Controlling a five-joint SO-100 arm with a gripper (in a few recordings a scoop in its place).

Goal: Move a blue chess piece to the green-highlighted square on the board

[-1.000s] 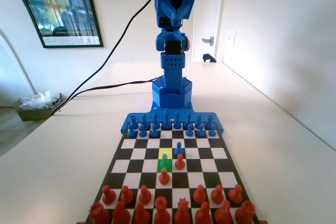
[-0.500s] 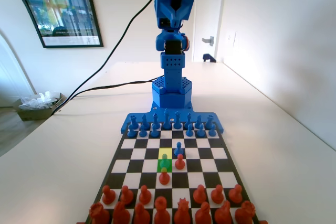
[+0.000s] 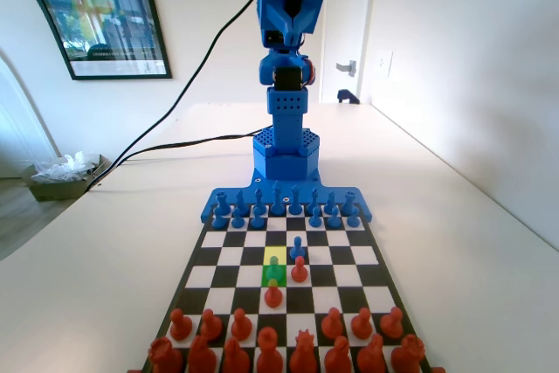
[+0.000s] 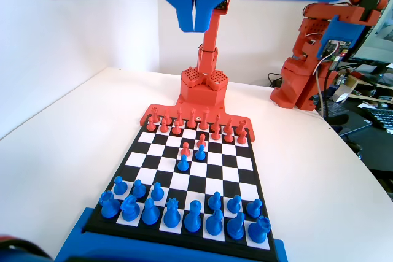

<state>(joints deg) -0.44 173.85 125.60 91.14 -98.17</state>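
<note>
While the gripper (image 4: 194, 19) hangs high with its jaws pressed together, holding nothing | the blue chess piece (image 3: 273, 270) stands on the green-highlighted square (image 3: 266, 276) | middle of the board (image 3: 345, 255)

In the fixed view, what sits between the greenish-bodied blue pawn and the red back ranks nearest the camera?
One red pawn, on the square just in front of the blue chess piece standing on the green-highlighted square. Beyond it, one bare square of the board.
</note>
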